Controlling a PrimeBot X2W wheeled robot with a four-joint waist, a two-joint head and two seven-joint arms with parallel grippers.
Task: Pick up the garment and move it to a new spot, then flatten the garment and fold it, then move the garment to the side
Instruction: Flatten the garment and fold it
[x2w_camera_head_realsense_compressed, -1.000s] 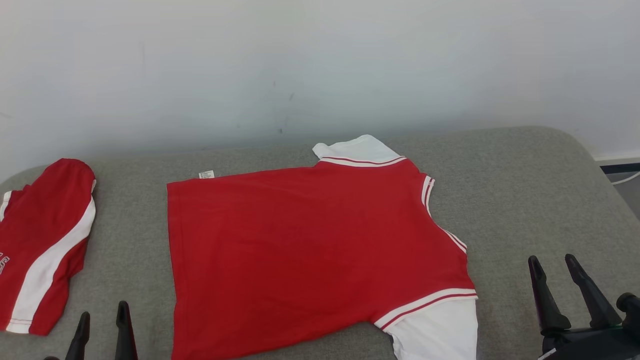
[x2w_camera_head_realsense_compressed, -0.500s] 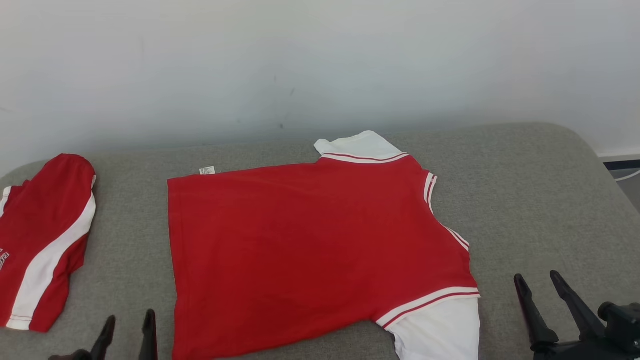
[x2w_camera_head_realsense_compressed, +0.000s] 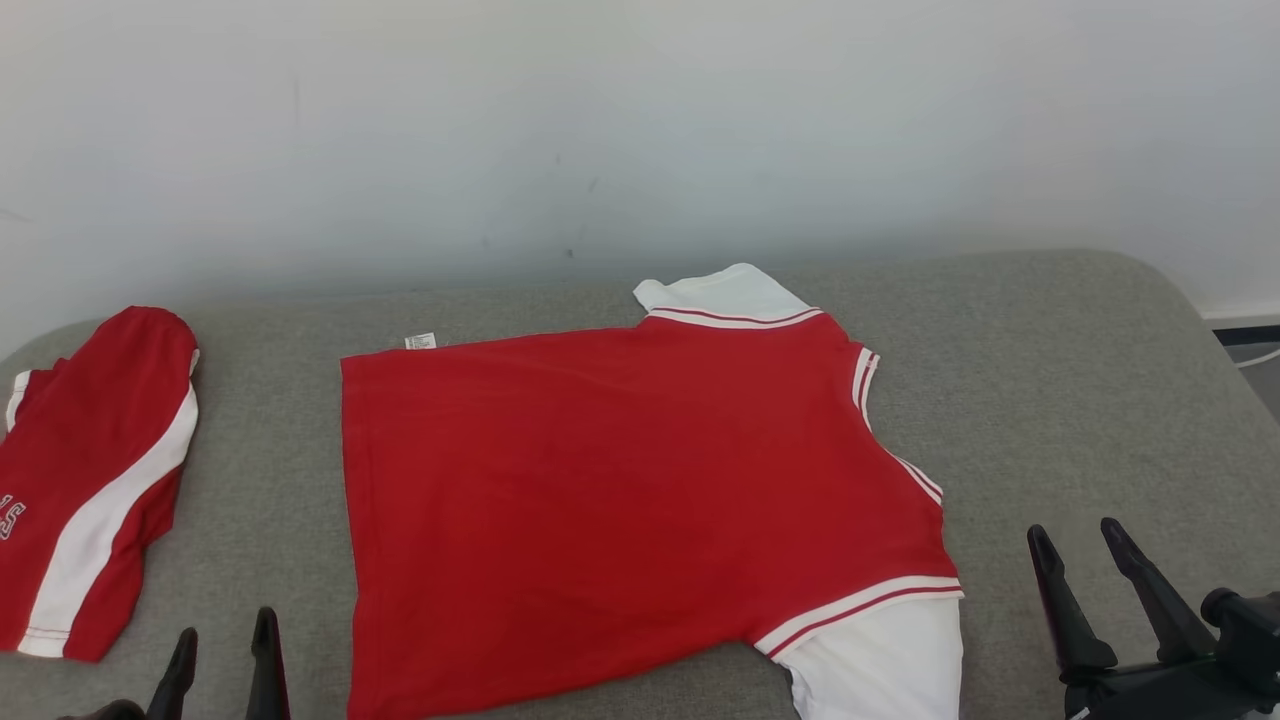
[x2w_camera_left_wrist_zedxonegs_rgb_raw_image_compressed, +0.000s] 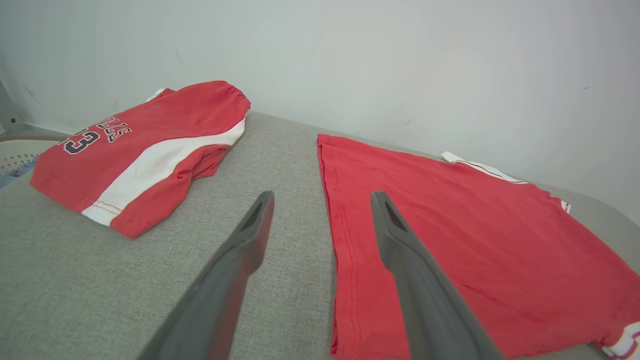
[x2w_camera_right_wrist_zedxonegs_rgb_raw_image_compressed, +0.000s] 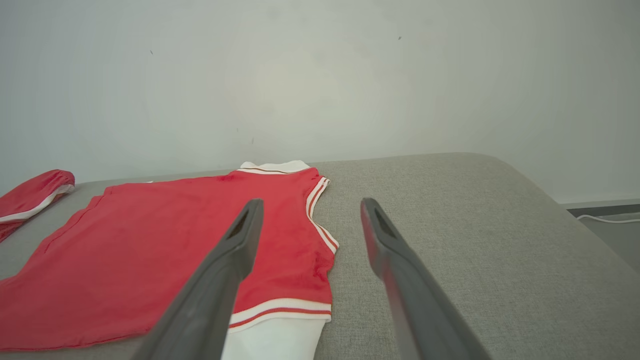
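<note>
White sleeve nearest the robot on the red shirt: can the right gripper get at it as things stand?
Probably yes. The right gripper stands open just right of the white sleeve, with bare grey cushion between them and nothing lying on the sleeve.

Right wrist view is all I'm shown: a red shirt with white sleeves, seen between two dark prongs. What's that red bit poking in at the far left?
Observer: A second garment, folded, red with a white stripe. The left wrist view shows dark lettering and a number on it.
Operator: Anything on the shirt that I can't make out?
Observer: A small white label sticks out at the far corner of the shirt, on its hem.
Operator: Is there another claw somewhere?
Observer: Yes, the left claw, open and empty, low in the head view beside that hem.
</note>
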